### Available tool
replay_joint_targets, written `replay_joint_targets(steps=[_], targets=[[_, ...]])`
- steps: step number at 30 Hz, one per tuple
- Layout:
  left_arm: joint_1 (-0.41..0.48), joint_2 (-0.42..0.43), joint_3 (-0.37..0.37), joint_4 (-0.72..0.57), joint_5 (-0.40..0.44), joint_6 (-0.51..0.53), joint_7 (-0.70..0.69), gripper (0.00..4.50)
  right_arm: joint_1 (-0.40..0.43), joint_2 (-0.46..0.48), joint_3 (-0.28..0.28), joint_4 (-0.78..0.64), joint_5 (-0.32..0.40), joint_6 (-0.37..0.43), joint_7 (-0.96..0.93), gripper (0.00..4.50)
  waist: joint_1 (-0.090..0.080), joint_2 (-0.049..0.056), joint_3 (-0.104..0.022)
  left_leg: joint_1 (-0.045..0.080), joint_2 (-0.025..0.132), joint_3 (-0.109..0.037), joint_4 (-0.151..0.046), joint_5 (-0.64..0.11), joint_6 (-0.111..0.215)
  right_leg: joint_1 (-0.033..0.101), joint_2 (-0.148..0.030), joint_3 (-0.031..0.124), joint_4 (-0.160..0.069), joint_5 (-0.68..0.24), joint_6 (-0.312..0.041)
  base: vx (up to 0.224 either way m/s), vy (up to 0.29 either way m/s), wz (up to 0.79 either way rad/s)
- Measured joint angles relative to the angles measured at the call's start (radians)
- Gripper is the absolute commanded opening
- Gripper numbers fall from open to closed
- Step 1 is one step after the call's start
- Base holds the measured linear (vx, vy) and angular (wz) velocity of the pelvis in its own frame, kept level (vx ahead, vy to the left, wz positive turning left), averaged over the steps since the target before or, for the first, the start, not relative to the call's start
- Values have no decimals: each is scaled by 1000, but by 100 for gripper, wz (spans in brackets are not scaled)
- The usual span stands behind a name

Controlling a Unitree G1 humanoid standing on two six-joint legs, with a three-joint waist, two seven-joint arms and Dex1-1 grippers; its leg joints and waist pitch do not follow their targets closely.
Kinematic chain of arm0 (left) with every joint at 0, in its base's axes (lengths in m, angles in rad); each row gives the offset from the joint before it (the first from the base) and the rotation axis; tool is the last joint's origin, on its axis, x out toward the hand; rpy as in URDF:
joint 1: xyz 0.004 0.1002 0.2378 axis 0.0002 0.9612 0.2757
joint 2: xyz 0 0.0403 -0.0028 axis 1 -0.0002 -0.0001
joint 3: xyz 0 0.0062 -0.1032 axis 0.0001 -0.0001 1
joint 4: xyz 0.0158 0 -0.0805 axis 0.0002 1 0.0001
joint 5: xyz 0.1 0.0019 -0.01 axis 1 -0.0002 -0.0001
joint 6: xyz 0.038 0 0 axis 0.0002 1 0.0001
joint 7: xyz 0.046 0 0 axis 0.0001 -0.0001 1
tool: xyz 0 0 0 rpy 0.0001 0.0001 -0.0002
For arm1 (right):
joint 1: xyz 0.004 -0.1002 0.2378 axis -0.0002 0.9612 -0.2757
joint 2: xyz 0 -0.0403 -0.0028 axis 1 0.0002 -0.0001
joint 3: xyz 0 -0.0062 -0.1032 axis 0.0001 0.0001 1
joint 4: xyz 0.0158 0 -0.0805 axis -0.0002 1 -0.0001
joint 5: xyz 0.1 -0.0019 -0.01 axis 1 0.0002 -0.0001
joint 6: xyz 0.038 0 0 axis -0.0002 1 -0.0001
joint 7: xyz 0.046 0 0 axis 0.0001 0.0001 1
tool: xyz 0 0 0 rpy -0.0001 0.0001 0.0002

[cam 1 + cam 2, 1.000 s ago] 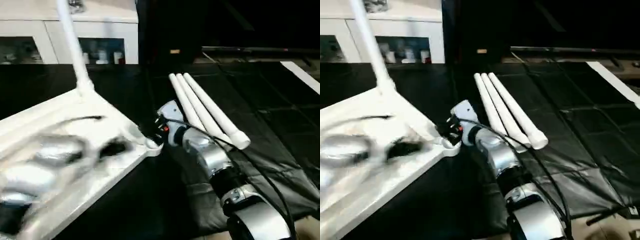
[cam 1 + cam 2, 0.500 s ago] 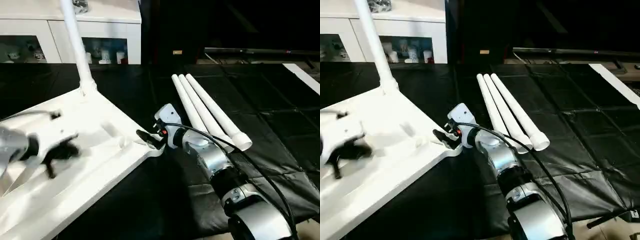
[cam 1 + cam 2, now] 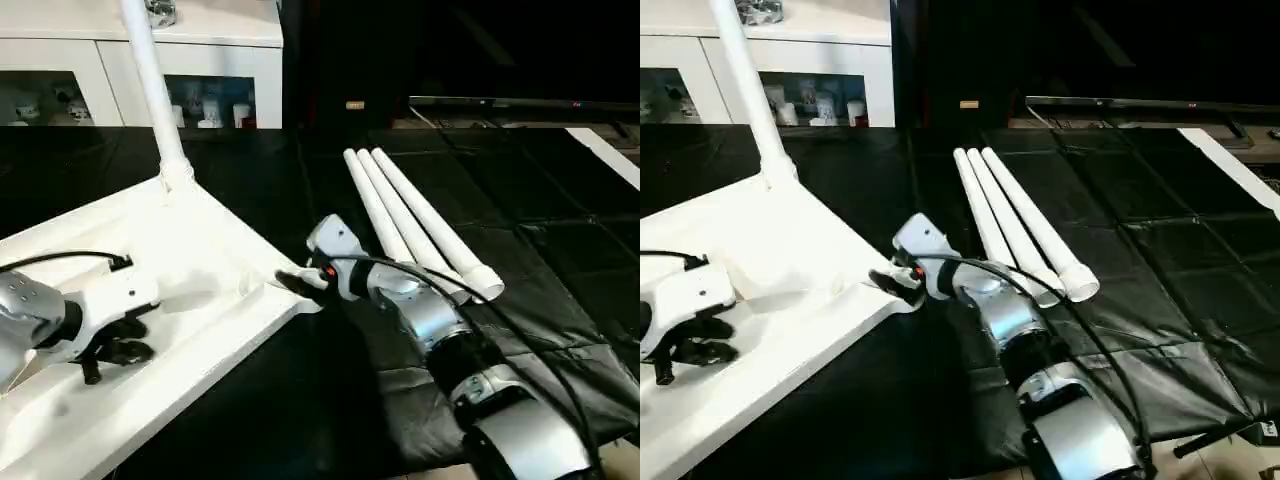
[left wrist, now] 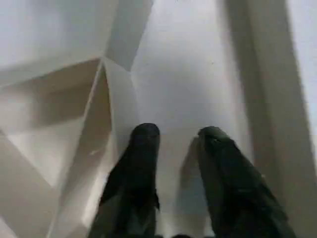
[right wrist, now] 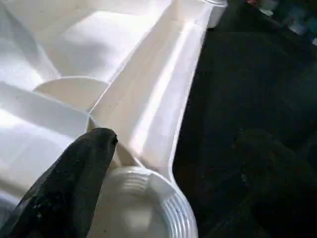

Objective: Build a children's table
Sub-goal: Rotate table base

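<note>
The children's table top (image 3: 215, 245) lies upside down on the left, ribbed underside up. One white leg (image 3: 150, 90) stands upright in its far corner socket. Three more legs (image 3: 415, 215) lie side by side on the black mat to the right. My right gripper (image 3: 300, 283) is open and straddles the top's near right corner. One finger (image 5: 74, 173) is over the round corner socket (image 5: 143, 208), the other finger (image 5: 267, 163) outside over the mat. My left gripper (image 3: 118, 345) hovers over the ribbed underside (image 4: 198, 74), its fingers (image 4: 143, 148) slightly apart with nothing between them.
A white cabinet with glass-fronted shelves (image 3: 210, 70) stands behind the table top at the back left. A black quilted mat (image 3: 540, 250) covers the ground on the right, with a white strip (image 3: 605, 150) at its far right edge.
My left gripper has drawn back across the underside toward the near left, and its fingers have parted. My right gripper has stayed at the corner socket.
</note>
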Motion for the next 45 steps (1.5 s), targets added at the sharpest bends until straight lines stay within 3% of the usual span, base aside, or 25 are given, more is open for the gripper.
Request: replay_joint_targets(steps=[5, 12, 22, 31, 35, 37, 40, 45], targets=[[-13, -22, -15, 31, 18, -35, 54, 68, 2, -55, 51, -49, -29, -11, 68, 424, 9, -1, -1, 2, 0, 0, 0, 0, 0, 2, 0, 0, 1, 0, 0, 0, 0, 0], [-38, -73, -17, 78, 44, -83, 101, 3, 2, -92, 64, -75, -50, 3, 78, 424, 25, -4, -2, 2, 0, -1, 2, 0, 0, 5, 0, 0, 1, -1, 2, 0, 0, 0], [-122, -177, -27, 253, 95, -194, 234, 3, 27, -193, 100, -184, -65, 62, 217, 424, 49, -6, -4, 3, 2, -1, 3, 0, 0, 9, 0, -2, 1, -1, 5, 0, 0, 0], [-252, -281, -55, 425, 147, -317, 310, 3, 47, -205, 106, -240, -63, 97, 225, 424, 54, -2, -2, 2, 2, -1, 9, 0, 1, 15, -1, -1, -1, 1, 4, 0, 0, 0], [-276, -304, -57, 444, 153, -326, 311, 3, 50, -200, 105, -240, -64, 99, 182, 424, 47, -1, -1, 3, 2, -1, 10, 0, 1, 15, -1, -1, -1, 1, 4, 0, 0, 0], [-270, -295, -53, 428, 153, -316, 309, 3, 54, -184, 79, -235, -55, 113, 154, 424, 46, 3, 1, 2, 3, -1, 9, 0, 1, 14, -1, -1, 0, 1, 4, 0, 0, 0], [-238, -261, -10, 351, 117, -279, 288, 3, 70, -156, -3, -236, 10, 167, 115, 424, 43, 7, 4, 1, 4, -1, 9, 0, 1, 13, 0, -2, 0, 1, 3, 0, 0, 0], [-200, -258, 171, 193, -44, -247, 218, 0, 28, -122, -160, -251, 124, 283, 2, 437, 42, 7, 3, -3, 5, 1, 9, 0, 1, 9, 0, -1, 0, 1, 3, 0, 0, 0]])
